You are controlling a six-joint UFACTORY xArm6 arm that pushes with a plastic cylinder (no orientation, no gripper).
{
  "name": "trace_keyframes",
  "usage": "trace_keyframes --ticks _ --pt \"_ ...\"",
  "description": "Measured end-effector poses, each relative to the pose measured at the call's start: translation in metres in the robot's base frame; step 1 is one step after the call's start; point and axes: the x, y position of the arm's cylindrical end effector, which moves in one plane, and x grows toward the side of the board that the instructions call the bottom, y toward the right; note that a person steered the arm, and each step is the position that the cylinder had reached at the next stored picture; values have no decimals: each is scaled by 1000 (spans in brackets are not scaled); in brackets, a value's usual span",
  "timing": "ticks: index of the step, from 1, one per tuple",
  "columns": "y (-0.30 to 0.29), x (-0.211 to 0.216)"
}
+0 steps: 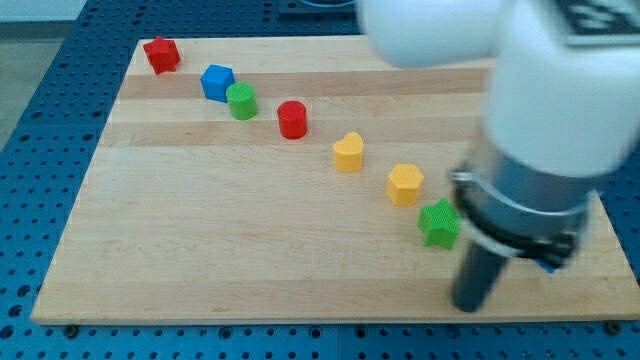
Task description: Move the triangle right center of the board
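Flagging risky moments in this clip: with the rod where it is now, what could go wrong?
1. My tip sits close to the board's bottom edge, below and right of the green star; a sideways sweep could clip the star.
2. The arm hides nearly all of the blue triangle, so contact may be off-centre and skid it toward the board's right edge.

board (pixel 200 220): pale wood, smooth | green star block (pixel 439 223): ridged plastic, matt

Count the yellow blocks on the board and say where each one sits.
2. One yellow block lies near the board's middle; the other yellow block sits to its lower right, just up-left of the green star. The arm covers the board's right side, so more may be hidden.
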Motion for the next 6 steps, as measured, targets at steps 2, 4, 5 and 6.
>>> trace_keyframes --ticks 2,4,5,6 --pt "94 -12" --pt "55 -63" --pt "40 -116" --pt "37 -117"
